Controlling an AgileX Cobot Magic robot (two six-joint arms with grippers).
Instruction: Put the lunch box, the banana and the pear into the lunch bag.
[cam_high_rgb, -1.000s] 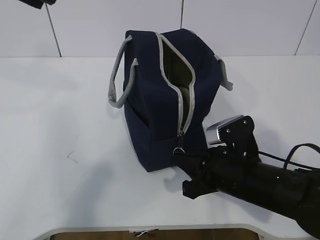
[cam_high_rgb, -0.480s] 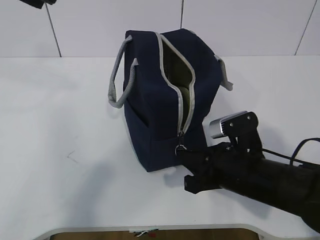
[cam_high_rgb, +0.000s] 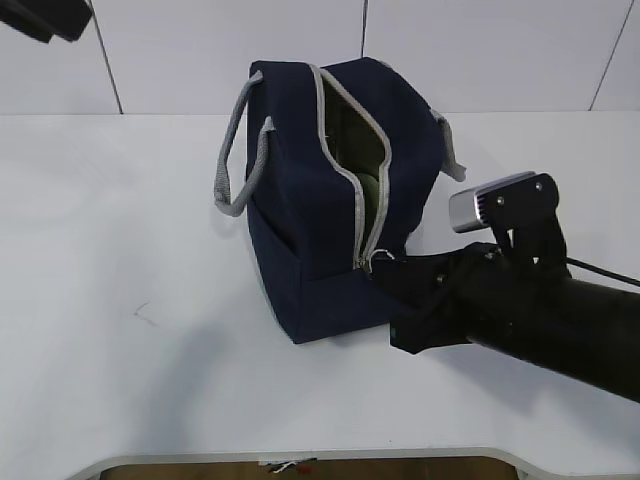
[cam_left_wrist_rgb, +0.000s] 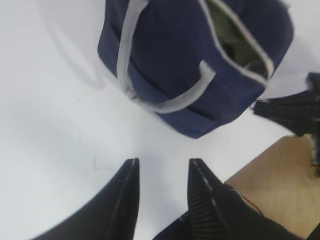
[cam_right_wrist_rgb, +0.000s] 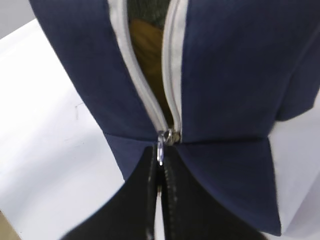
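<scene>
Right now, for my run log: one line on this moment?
right gripper: shut on ring pull | lunch bag: zipper open | left gripper: open, empty, apart

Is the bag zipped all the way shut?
No, the lunch bag gapes open along its grey zipper, and the right gripper pinches the zipper pull at the bottom end.

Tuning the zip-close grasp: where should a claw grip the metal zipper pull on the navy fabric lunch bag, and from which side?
Grip the small metal ring pull hanging at the zipper's low end on the navy fabric lunch bag. Come from the near end face, in line with the grey zipper track, as the right claw does: the pull dangles flat there.
</scene>
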